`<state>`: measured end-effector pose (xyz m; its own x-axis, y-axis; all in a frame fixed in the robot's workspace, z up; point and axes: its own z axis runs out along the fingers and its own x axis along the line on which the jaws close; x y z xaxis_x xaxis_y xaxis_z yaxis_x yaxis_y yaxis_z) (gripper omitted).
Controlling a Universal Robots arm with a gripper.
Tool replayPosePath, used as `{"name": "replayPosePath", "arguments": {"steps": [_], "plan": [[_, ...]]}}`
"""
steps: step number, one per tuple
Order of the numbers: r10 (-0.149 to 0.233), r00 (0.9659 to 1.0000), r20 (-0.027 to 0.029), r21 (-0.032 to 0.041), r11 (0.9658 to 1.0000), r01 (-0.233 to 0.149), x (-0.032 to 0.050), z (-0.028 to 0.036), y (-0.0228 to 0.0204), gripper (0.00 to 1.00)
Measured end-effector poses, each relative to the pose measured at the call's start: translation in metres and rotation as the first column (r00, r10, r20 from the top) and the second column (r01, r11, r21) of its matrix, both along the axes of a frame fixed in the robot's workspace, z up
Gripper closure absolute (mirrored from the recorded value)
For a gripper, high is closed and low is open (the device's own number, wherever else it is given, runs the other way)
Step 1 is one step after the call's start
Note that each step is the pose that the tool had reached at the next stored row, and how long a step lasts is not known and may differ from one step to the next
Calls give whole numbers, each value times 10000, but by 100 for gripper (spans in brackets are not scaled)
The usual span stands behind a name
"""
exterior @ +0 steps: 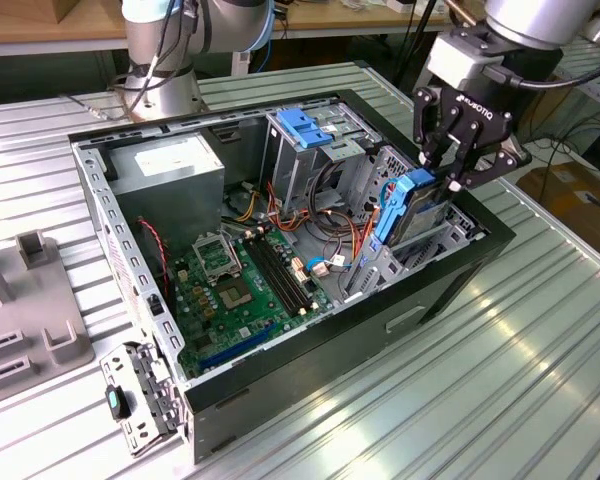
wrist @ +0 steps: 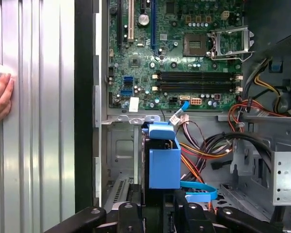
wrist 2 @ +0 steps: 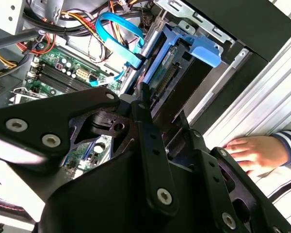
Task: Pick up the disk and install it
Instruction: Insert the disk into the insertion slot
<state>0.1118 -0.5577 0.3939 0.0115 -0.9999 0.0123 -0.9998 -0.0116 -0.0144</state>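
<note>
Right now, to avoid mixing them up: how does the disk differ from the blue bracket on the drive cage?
The disk stands on edge in the gripper; the blue bracket lies flat atop the drive cage. The disk has a metal body in its frame; the blue bracket is all plastic. Both show blue plastic.

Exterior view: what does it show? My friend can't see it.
A black end effector is at the top of the blue-framed disk, which stands on edge in a bay of an open computer case lying on a ribbed metal table.
</note>
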Motion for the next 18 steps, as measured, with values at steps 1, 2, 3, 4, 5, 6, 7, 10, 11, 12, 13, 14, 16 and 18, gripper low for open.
{"name": "replayPosePath", "arguments": {"steps": [1, 2, 3, 4, 5, 6, 7, 10, 11, 12, 13, 14, 16, 18], "plan": [[28, 10000, 0, 0, 10000, -28, 0, -20, 0, 65], [53, 10000, 0, -1, 10000, -53, 0, -39, 0, 65], [99, 10000, 0, 2, 10000, -99, 0, -84, 0, 65], [100, 9999, 0, 2, 9999, -100, 0, -86, 0, 65], [101, 9999, 0, 0, 9999, -101, 0, -86, 0, 65], [100, 9999, 0, 0, 9999, -100, 0, -86, 0, 65], [101, 9999, 0, 0, 9999, -101, 0, -86, 0, 65], [101, 9999, 0, -2, 9999, -101, 0, -85, 0, 64], [101, 9999, 0, -1, 9999, -101, 0, -86, 0, 58], [101, 9999, 0, -2, 9999, -101, 0, -86, 0, 58], [101, 9999, 0, -2, 9999, -101, 0, -86, 0, 58], [101, 9999, 0, -2, 9999, -101, 0, -86, 0, 58], [101, 9999, 0, -1, 9999, -101, 0, -92, 1, 58], [101, 9999, 0, -2, 9999, -101, 0, -115, 1, 58]]}}
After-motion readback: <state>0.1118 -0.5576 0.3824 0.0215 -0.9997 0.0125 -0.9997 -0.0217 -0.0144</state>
